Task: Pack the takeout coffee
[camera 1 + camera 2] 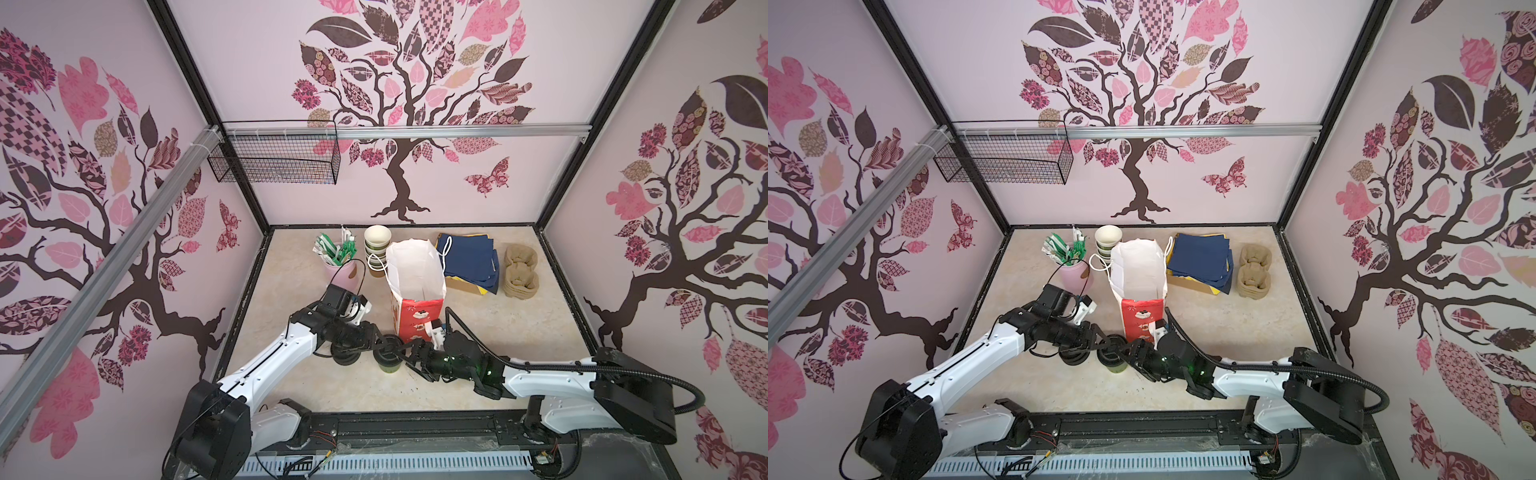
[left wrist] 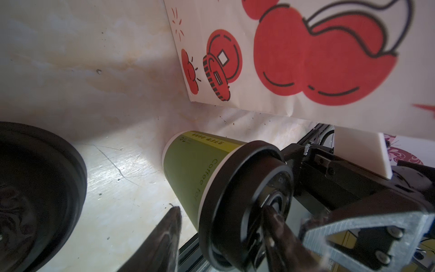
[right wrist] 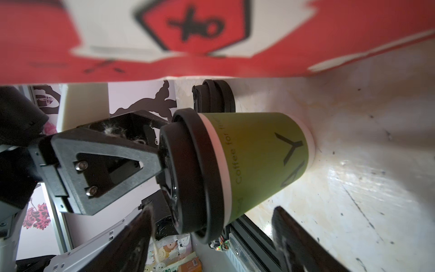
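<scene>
Pincers from both arms meet at one green cup (image 1: 388, 366) with a black lid (image 2: 235, 188) on it. The green cup stands upright on the tabletop (image 1: 332, 395). It is closer to the front edge than the back edge, and about halfway between the left and right edges. Just behind it stands a tall paper bag (image 1: 417, 309), red and white on the front and open at the top. The green cup and the paper bag are near each other but not touching. The left pincer (image 2: 221, 209) comes in from the left and is open. One finger (image 2: 277, 226) rests on top of the black lid. The other finger hangs beside the cup's wall with a small gap, so it has hold of nothing. The right pincer (image 3: 213, 209) comes in from the right and is open wide. The green cup shows between its two fingers. One finger has a clear gap to the cup and the other is blurry beside the lid, so it grips nothing too. A stack of black lids (image 1: 345, 358) sits just left of the green cup, partly under the left arm. Along the back edge, from left to right, are a pink cup (image 1: 347, 272) full of wrapped straws (image 1: 334, 249), a pile of paper cups (image 1: 377, 245), a blue stack (image 1: 469, 262) of flat things and some brown cup trays (image 1: 521, 270).
</scene>
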